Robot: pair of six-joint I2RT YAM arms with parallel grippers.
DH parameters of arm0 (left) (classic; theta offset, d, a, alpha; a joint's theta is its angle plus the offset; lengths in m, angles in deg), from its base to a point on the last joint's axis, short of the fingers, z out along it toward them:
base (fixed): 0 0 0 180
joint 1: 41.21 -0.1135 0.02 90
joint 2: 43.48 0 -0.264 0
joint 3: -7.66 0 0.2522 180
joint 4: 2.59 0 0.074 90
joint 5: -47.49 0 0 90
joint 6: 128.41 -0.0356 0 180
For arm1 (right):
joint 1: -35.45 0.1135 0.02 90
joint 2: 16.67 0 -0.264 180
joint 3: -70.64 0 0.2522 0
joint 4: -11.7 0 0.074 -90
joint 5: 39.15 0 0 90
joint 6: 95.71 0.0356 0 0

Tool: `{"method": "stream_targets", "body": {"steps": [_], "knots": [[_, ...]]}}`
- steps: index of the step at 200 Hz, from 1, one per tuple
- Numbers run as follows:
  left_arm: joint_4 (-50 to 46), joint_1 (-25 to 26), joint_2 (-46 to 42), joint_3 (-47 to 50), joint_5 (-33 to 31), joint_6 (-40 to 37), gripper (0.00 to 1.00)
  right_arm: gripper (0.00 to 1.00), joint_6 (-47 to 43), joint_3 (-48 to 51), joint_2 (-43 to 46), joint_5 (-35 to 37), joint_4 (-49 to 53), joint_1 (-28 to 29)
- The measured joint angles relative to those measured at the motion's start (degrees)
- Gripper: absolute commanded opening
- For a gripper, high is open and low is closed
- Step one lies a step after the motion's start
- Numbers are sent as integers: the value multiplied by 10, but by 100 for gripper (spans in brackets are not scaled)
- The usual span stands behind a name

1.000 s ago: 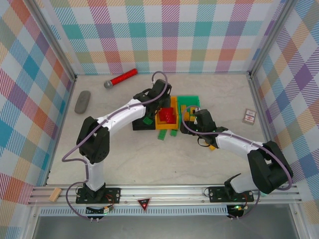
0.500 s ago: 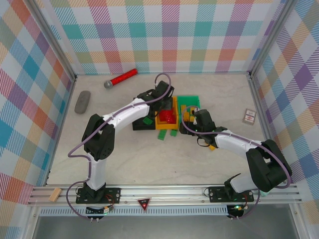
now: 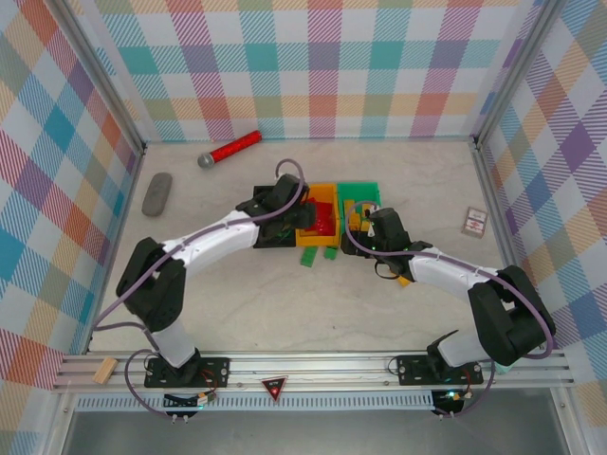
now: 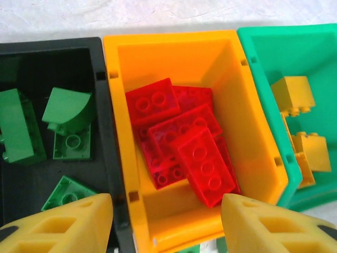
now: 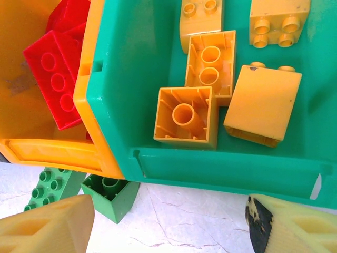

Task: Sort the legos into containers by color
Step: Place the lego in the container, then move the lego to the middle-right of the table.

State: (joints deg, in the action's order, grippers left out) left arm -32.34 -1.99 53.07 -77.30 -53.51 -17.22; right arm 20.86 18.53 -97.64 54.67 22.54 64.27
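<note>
My left gripper [image 4: 166, 224] is spread and empty. It hangs over the near end of the orange bin [image 4: 174, 39], with one finger above the black bin [image 4: 102, 132].

- **Black bin:** it holds green bricks [image 4: 66, 110].
- **Orange bin:** red bricks [image 4: 184, 142] are piled in it, below and just ahead of my left fingertips.
- **Green bin [image 5: 121, 79]:** it holds yellow bricks [image 5: 263, 105].

My right gripper [image 5: 168, 226] is also spread and empty, over the table just short of the green bin's near wall. Two loose green bricks [image 5: 108, 192] lie to its left, tight against the front of the bins.

**Risks**
- A straight descent by the left gripper would likely strike the shared rims and shove the row.
- A right finger reaching for the tucked bricks may catch the bin wall.
- Carrying green across to the black bin risks crossing my other arm.
</note>
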Motion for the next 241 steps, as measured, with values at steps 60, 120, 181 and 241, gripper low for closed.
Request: {"method": "stream_targets", "body": {"steps": [60, 120, 181, 241], "knots": [[42, 0, -86, 118, 29, -7, 54, 77, -4, 0, 15, 28, 12, -15], [44, 0, -144, 186, 14, -28, 53, 80, 25, 39, 154, 52, 86, -35], [83, 0, -167, 240, 0, -31, 53, 84, 75, 81, 254, 56, 241, -81], [104, 0, -176, 264, 1, -47, 53, 84, 90, 86, 209, -16, 281, -186]]}}
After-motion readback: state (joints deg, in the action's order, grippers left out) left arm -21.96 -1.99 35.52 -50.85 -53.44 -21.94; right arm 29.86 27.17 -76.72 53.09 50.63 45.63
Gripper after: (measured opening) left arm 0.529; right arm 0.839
